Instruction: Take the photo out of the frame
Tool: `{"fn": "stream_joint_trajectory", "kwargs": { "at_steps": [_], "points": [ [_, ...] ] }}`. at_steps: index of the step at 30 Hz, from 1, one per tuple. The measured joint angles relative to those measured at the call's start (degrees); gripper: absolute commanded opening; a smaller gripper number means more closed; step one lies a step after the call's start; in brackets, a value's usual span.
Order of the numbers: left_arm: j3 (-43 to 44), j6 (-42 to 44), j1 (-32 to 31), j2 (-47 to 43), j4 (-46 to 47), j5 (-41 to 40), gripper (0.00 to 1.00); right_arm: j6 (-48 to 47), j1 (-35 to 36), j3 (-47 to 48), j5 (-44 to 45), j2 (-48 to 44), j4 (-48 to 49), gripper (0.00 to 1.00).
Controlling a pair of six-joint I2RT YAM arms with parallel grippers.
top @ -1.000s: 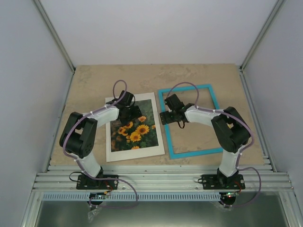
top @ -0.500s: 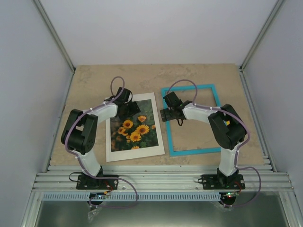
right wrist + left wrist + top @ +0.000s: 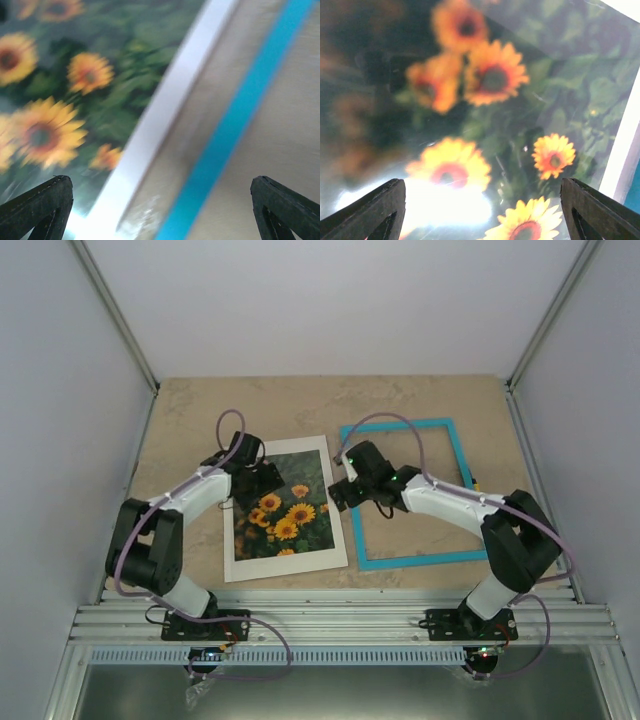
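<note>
The photo (image 3: 285, 515) lies flat by the table's (image 3: 180, 410) near edge, outside the frame (image 3: 412, 561) and just beside it. The left pincer (image 3: 262, 478) and the right pincer (image 3: 345, 490) stand apart, empty. We judge the photo light, thin and bendable, so we take it by an edge.

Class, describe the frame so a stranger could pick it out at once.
On the beige table, look at the right half. The frame lies flat there, beside the sunflower photo. It alone is an empty turquoise outline, tabletop showing through.
</note>
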Motion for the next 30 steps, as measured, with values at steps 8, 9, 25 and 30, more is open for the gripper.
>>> {"fn": "stream_joint_trajectory", "kwargs": {
  "at_steps": [8, 9, 25, 30],
  "points": [
    [-6.6, 0.2, 6.3, -5.6, -1.9, 0.1, 0.95, -10.5, 13.6, -5.4, -5.5, -4.0, 0.7, 0.98],
    [-7.1, 0.4, 7.3, -6.1, -2.1, 0.0, 0.95, -11.7, 14.8, -5.8, -5.9, -4.3, 0.9, 0.98],
    [-10.0, 5.8, 22.7, -8.8, -3.9, 0.3, 1.00, -23.9, 27.8, -5.9, -4.0, 1.3, 0.8, 0.98],
    [-10.3, 6.7, 23.0, -8.6, -3.9, 1.2, 1.00, -24.5, 28.3, -5.3, -2.8, 3.1, 0.8, 0.98]
  ]
}}
